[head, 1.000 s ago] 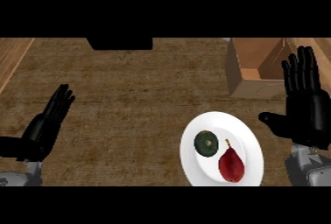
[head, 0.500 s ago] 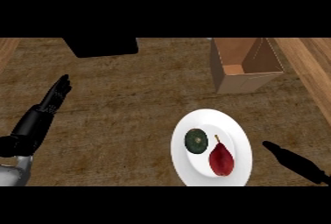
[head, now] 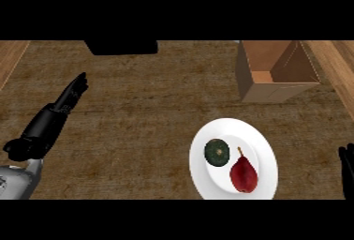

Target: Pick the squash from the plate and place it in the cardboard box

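Round dark-green squash [head: 217,152] on glossy white plate [head: 232,131]; cardboard box [head: 273,91] far right. Left hand [head: 59,110] flat, empty; right hand [head: 346,165], perhaps open: cannot tell.

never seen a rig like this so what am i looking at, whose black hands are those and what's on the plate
This is one picture, taken from a humanoid robot's head, looking steeply down at a wooden counter. The black shape at the left is its left hand, fingers straight, holding nothing. Its right hand barely shows at the right edge. A white plate holds a dark green squash and a red pear. An open cardboard box stands beyond.
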Controlling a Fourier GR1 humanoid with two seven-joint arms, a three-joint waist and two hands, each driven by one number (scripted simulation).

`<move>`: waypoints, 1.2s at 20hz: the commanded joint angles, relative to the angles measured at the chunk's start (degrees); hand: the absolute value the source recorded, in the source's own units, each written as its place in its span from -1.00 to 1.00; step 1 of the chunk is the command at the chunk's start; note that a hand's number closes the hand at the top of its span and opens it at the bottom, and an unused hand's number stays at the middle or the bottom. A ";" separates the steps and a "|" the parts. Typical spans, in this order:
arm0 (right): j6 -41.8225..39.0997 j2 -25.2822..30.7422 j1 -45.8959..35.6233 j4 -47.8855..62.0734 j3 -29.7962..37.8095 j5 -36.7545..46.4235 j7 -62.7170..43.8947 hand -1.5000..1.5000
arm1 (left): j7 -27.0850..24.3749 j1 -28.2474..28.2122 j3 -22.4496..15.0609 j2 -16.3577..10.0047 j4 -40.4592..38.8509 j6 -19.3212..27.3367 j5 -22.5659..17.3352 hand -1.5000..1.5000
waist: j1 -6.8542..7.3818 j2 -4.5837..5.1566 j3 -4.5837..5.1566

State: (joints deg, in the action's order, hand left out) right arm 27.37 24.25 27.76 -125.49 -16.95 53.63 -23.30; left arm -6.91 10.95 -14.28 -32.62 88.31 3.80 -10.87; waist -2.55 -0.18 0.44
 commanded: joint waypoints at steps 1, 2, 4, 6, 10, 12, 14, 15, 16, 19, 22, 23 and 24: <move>-12.54 0.49 1.99 -5.09 -4.29 9.37 -10.90 -1.00 | 2.52 3.24 0.10 -0.81 0.72 -1.52 -0.21 0.00 | 1.80 0.49 0.08; -14.59 -0.72 2.57 -4.72 -7.19 12.25 -12.81 -1.00 | 0.22 1.04 -1.60 1.21 -0.20 -0.01 1.59 0.00 | 2.18 0.54 0.09; -21.70 -1.63 0.76 -6.07 -10.59 15.16 -17.66 -1.00 | 1.40 3.40 -1.92 2.02 -0.24 0.46 2.17 0.00 | 2.67 0.68 0.06; -27.30 -4.89 -3.06 -4.64 -14.39 18.73 -22.70 -1.00 | -0.32 2.39 -1.74 1.19 -1.72 -1.85 1.51 0.00 | 3.89 0.93 0.07; -39.00 -12.65 -10.88 -2.08 -21.25 25.22 -33.28 -1.00 | -0.15 4.08 -2.47 2.98 -1.57 -1.13 2.40 0.00 | 4.60 0.79 0.02; -45.44 -17.84 -16.93 1.17 -22.37 26.46 -38.00 -1.00 | 1.32 5.52 -1.37 2.13 -2.09 -2.09 1.93 0.00 | 4.50 0.70 -0.15; -49.24 -23.68 -18.96 4.82 -26.32 29.19 -42.68 -1.00 | 1.42 5.36 -2.76 4.96 -2.44 -0.60 2.54 0.00 | 3.93 0.61 -0.15; -51.64 -23.80 -21.31 5.16 -26.32 26.61 -45.07 -1.00 | 1.96 6.73 -0.88 2.75 -2.86 -2.60 1.44 0.00 | 3.95 0.65 -0.21; -51.95 -23.89 -23.20 6.49 -25.80 24.88 -47.46 -1.00 | 1.33 4.98 -0.64 2.42 -1.54 -3.20 0.78 0.00 | 4.36 0.57 -0.24; -49.52 -24.06 -27.08 10.38 -27.00 20.96 -52.83 -1.00 | -1.49 4.08 -0.56 2.88 -4.18 -2.79 2.71 0.00 | 3.94 0.59 -0.28; -48.00 -24.14 -28.94 13.76 -25.10 17.08 -54.58 -1.00 | 0.48 3.62 -1.89 4.97 -1.92 -0.85 3.91 0.00 | 3.77 0.39 -0.36; -49.06 -24.15 -31.80 14.32 -25.92 16.68 -56.50 -1.00 | -1.81 3.68 -1.10 4.82 -4.50 -1.81 3.72 0.00 | 3.68 0.51 -0.30; -47.70 -24.16 -32.28 15.09 -24.99 15.84 -56.41 -1.00 | -0.05 4.20 -0.38 3.88 -3.57 -2.64 3.22 0.00 | 3.48 0.37 -0.36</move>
State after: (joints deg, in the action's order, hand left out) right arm -17.12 1.60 0.64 -113.68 -41.08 72.81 -65.55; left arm -6.80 15.51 -15.11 -28.94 85.05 1.50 -8.09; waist 1.24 0.33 0.14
